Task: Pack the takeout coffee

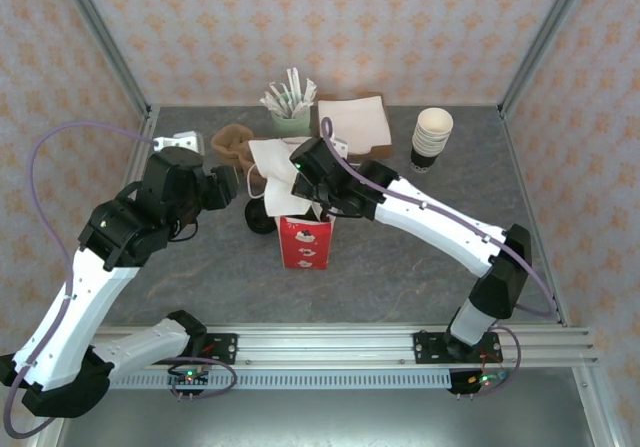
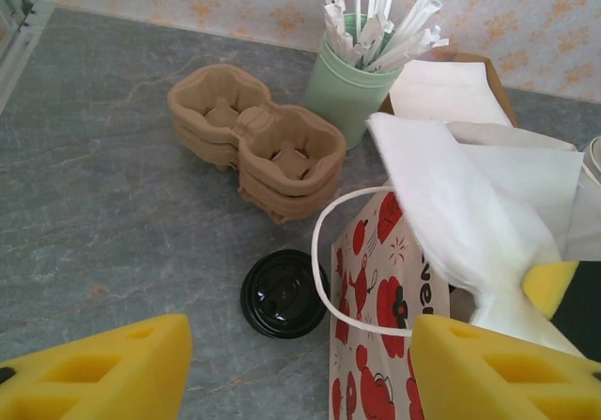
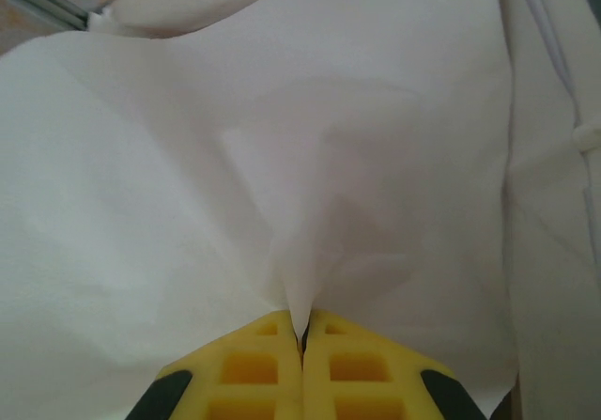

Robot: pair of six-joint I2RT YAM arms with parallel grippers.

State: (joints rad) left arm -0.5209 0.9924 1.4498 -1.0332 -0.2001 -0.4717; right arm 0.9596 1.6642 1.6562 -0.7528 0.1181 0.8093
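**Coffee maybe not yet in the bag**

A loose round black plastic lid (image 2: 284,293) lies on the grey table (image 2: 103,213), just beside the tall red printed paper bag with white cord handles (image 2: 376,312), on its left. From the left wrist view you look down on the lid, and no cup shows under it. Nothing grips it.

Your right gripper (image 3: 302,331) has its yellow fingers pressed together on a fold of a white paper sheet (image 2: 451,204), which looks like a napkin. The sheet drapes over the bag's mouth. You cannot tell from these views whether any of it is already inside.

Your left gripper (image 2: 300,368) hangs above the table near the lid, fingers apart with nothing between them, and points toward lid and bag.

So you cannot tell whether the main step is done. If not, you have yet to grasp the coffee, lift it above the rim and lower it upright into the bag. The sheet covers the opening, so it will probably have to go in or be drawn aside first.
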